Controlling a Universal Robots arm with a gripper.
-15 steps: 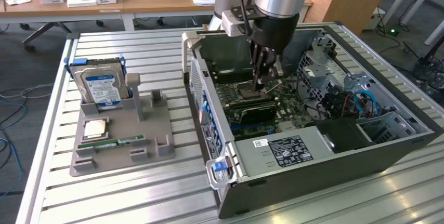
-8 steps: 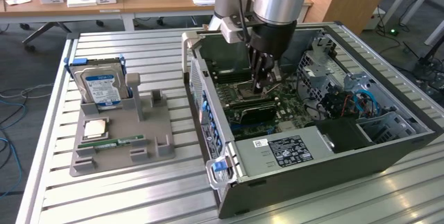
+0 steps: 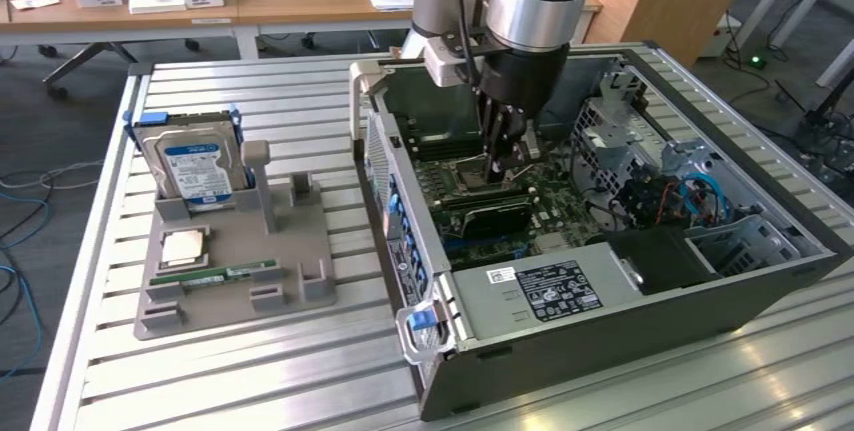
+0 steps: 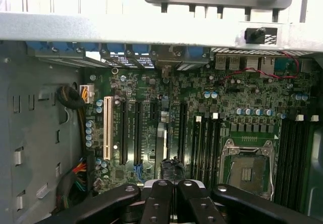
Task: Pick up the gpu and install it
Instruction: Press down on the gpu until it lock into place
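We see the gpu, a dark flat card, down inside the open case, over the green motherboard; we cannot tell whether it's seated.

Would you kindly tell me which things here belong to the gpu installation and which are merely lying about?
Job: shut black gripper, dark flat gpu card beneath it, green motherboard, open grey computer case.
Lying about: silver hard drive with blue-white label, slim green memory stick, square metal processor, grey plastic holder.
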